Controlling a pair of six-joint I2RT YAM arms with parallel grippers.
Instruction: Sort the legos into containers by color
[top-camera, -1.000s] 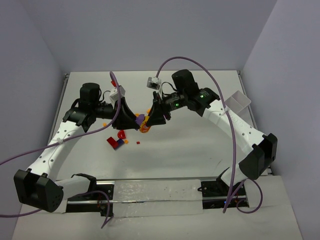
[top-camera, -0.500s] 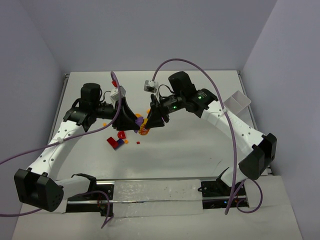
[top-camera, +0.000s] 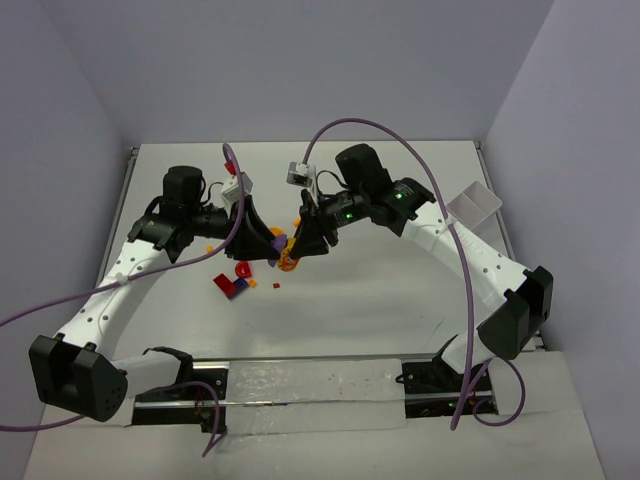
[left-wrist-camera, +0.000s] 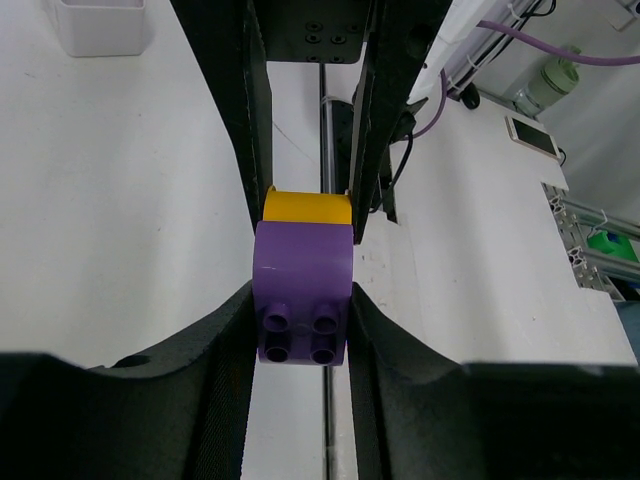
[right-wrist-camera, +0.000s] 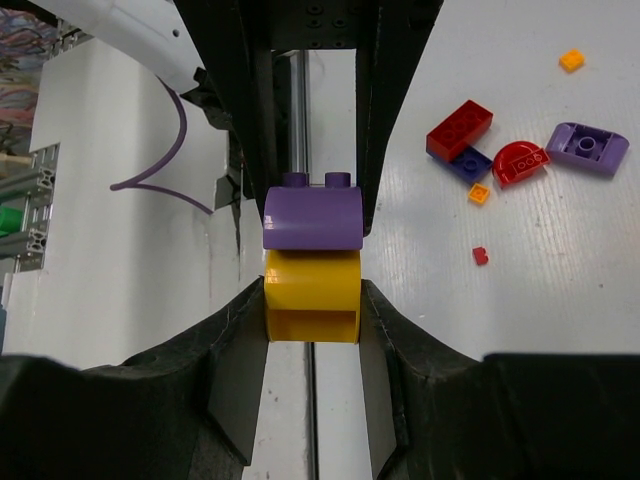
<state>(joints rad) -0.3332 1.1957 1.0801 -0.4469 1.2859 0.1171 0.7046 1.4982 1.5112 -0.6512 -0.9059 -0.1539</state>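
Loose legos lie left of centre. Mid-bench, left gripper pinches the purple brick, right gripper pinches the yellow brick — studded together. Pull straight apart, no twisting — tub waits by the right edge.

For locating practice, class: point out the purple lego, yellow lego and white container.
purple lego (left-wrist-camera: 304, 262), left wrist view, smooth face above studs
yellow lego (right-wrist-camera: 311, 280), right wrist view, near face
container (left-wrist-camera: 98, 35), left wrist view, front wall

The purple brick and yellow brick are smooth, faintly glossy plastic — the white table looks matt.
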